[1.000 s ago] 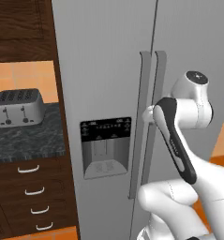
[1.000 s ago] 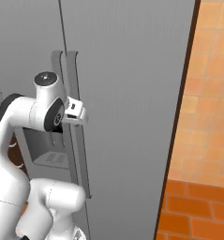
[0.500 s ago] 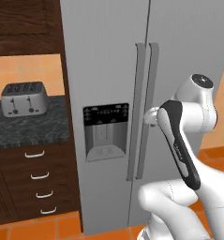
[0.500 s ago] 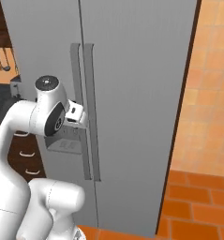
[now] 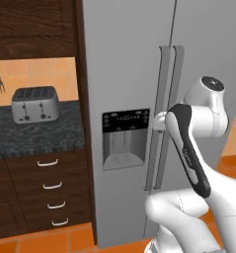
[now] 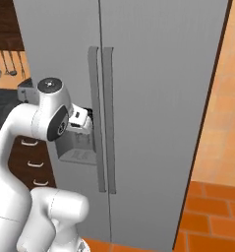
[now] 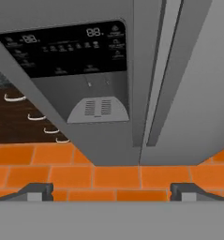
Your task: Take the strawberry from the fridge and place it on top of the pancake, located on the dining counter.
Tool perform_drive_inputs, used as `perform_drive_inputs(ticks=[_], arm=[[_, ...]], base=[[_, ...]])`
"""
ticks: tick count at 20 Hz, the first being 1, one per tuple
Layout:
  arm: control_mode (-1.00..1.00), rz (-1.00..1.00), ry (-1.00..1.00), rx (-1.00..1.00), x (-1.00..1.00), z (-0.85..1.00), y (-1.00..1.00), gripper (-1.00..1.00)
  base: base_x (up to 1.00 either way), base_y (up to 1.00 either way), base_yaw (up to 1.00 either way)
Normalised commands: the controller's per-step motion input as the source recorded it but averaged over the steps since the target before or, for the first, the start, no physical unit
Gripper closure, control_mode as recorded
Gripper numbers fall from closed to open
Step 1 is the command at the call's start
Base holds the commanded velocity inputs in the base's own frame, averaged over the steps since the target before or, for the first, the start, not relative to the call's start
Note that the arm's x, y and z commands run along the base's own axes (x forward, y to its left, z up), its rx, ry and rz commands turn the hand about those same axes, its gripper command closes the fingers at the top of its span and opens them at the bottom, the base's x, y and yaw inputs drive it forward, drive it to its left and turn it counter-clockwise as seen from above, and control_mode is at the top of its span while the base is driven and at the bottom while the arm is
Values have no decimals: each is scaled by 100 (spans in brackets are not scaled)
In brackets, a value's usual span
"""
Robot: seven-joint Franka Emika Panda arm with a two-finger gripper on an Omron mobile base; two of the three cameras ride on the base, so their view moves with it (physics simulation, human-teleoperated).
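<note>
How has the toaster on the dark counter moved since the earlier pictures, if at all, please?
No. The toaster keeps its place on the granite counter beside the fridge; the whole scene shifted together, so the camera moved.

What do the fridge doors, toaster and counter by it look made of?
Fridge: brushed grey metal, probably stainless, judging by its flat matte sheen. Its dispenser panel: glossy black plastic or glass. Toaster: shiny silver metal with dark slots. Counter: dark speckled stone, granite-like. All rendered, so these are guesses.

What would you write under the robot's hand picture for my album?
Open gripper looking at the closed fridge, its dispenser panel and two door handles.
</note>
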Motion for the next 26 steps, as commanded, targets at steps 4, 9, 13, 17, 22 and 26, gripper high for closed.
perform_drive_inputs(ticks=[4, 9, 13, 17, 22, 26], arm=[[100, 0, 0, 0, 0, 0, 0, -100], [100, 0, 0, 0, 0, 0, 0, -100], [-100, 0, -16, 3, 0, 13, -53, -100], [-100, 0, -26, 14, 4, 27, -100, -100], [-100, 4, -10, 42, 16, 22, -98, -100], [-100, -2, -17, 19, 52, -4, -69, -100]], base=[[15, 58, 0], [-2, 6, 0], [0, 0, 0], [0, 0, 0], [0, 0, 0], [0, 0, 0]])
